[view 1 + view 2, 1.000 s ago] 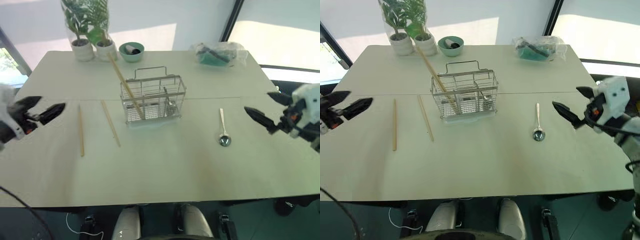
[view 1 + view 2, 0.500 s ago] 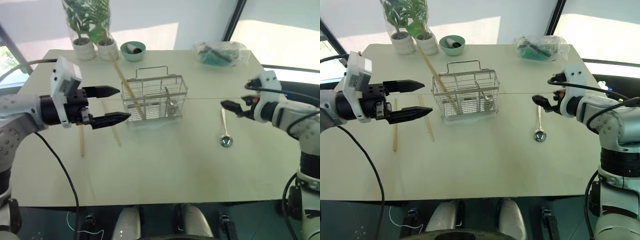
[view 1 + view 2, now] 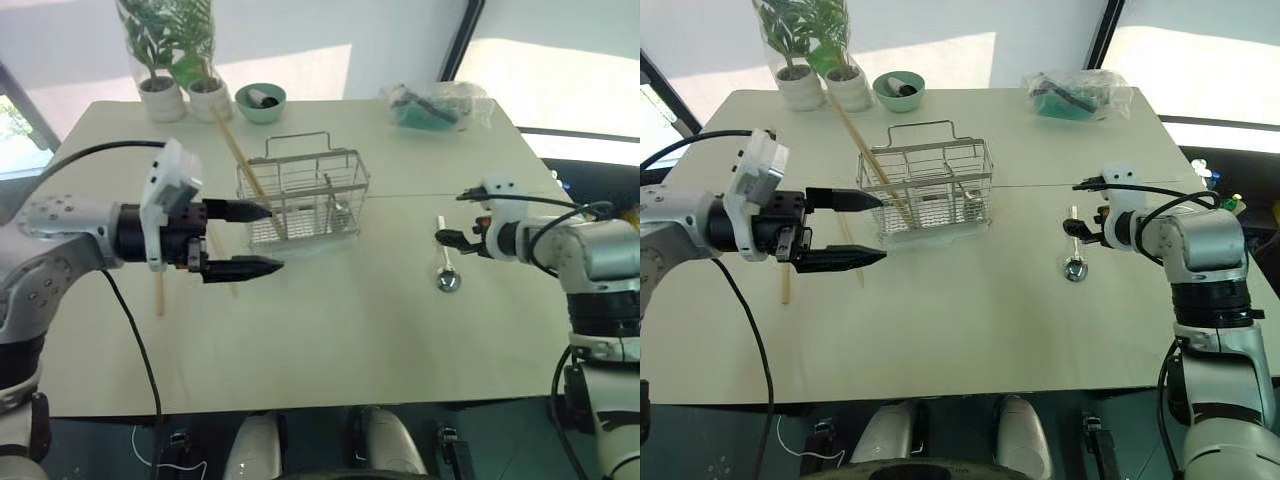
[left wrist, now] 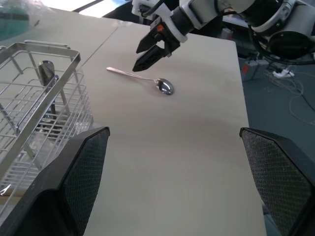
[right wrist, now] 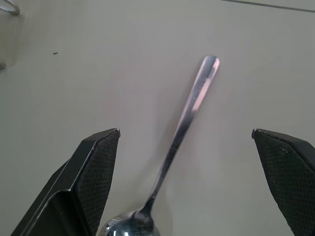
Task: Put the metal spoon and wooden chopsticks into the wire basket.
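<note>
Right gripper, fingers spread, hovers at centre right over the metal spoon. Left gripper, likewise released, sits just left of the wire basket.

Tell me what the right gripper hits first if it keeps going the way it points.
Most likely the metal spoon: the open right gripper points down at its handle lying on the table, though depth is hard to judge.
</note>
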You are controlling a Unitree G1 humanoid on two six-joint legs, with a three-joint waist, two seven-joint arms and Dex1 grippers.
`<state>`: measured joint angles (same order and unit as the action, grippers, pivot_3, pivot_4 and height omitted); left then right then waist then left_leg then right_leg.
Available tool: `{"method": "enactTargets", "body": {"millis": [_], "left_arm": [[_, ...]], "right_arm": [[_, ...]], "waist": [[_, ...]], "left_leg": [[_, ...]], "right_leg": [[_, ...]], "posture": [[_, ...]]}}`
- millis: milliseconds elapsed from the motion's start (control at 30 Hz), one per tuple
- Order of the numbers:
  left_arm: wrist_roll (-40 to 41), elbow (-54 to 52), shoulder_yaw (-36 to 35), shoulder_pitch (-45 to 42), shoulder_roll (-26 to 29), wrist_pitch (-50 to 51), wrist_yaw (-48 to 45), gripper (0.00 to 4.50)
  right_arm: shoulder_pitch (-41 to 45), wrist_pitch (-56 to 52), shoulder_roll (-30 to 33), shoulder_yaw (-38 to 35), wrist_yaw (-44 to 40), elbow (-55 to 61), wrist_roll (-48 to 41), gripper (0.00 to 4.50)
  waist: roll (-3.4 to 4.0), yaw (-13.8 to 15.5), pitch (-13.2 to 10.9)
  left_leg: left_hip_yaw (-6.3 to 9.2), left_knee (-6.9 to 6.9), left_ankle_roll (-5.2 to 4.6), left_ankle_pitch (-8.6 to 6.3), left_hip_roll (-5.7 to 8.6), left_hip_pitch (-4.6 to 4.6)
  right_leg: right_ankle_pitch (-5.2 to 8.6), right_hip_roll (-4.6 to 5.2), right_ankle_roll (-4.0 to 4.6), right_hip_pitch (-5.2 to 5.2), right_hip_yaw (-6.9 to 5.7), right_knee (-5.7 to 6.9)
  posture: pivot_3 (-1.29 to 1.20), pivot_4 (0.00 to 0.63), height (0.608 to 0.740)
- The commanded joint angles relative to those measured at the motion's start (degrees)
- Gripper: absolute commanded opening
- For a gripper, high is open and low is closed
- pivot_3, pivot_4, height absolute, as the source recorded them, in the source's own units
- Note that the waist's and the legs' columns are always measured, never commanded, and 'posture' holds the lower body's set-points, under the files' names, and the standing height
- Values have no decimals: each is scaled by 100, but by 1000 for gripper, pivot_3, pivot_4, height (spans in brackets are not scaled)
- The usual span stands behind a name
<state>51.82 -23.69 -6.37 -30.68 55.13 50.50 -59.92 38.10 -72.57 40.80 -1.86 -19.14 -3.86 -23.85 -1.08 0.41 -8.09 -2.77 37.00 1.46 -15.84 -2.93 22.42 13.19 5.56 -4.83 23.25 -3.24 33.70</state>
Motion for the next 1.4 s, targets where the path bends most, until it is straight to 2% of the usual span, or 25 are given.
{"method": "enactTargets", "body": {"millis": [33,333,433,633,667,700,900,1033,1100,1267,1400], "left_arm": [[-25,-63,41,-308,52,-65,-122,4500],[-138,67,182,-553,25,-38,-293,4500],[-123,66,230,-576,44,2,-365,4500],[-153,52,255,-625,7,8,-357,4500],[-147,54,253,-637,-2,12,-346,4500],[-145,59,250,-645,-7,14,-341,4500],[-203,143,265,-692,-33,-29,-353,4500],[-294,232,238,-715,-60,-68,-323,4500],[-307,270,161,-692,-65,-82,-288,4500],[-312,404,-80,-687,-142,-116,-12,4500],[-498,617,-169,-725,-171,-264,166,4500]], "right_arm": [[49,-103,-123,-187,129,-97,141,4448],[120,-1017,-639,-695,441,-285,209,4448],[66,-1214,-759,-811,466,-195,191,3698],[37,-1236,-826,-846,459,-70,269,632],[39,-1230,-829,-849,460,-70,281,195],[39,-1222,-832,-850,459,-70,296,84],[-20,-878,-693,-737,418,-40,441,84],[-169,439,-336,-384,224,450,781,84],[-108,1228,-303,-488,171,769,867,84],[446,2415,-644,-876,344,1118,819,84],[1210,2536,-1544,-1078,582,1314,314,84]], "waist": [[0,8,0],[-1,3,1],[-2,4,1],[-2,-13,1],[-5,-11,3],[-12,-15,7],[-11,-15,4],[-7,-7,1],[-4,-17,-3],[-4,-125,-4],[-4,-155,-4]], "left_leg": [[0,2,0,0,1,0],[0,2,0,0,3,0],[3,2,0,0,3,-3],[5,3,0,0,3,-4],[6,3,0,0,3,-4],[6,3,0,0,3,-5],[6,4,0,0,4,-4],[6,4,0,0,4,-4],[4,4,0,0,5,-3],[6,-1,-1,0,2,-5],[11,-1,0,0,-4,-10]], "right_leg": [[0,0,0,-1,2,0],[0,0,-1,4,7,19],[1,0,-1,5,6,26],[2,-1,-2,5,6,29],[2,-1,-2,5,6,30],[3,-1,-3,2,6,30],[4,-1,-4,2,8,29],[4,-1,-4,2,8,29],[5,-1,-7,6,10,28],[8,-5,-16,11,11,37],[1,-14,-28,11,12,44]], "posture": [[0,150,717],[0,150,717],[0,150,717],[0,150,717],[0,150,717],[0,150,717],[0,150,717],[0,150,717],[0,150,717],[0,150,717],[0,150,717]]}}
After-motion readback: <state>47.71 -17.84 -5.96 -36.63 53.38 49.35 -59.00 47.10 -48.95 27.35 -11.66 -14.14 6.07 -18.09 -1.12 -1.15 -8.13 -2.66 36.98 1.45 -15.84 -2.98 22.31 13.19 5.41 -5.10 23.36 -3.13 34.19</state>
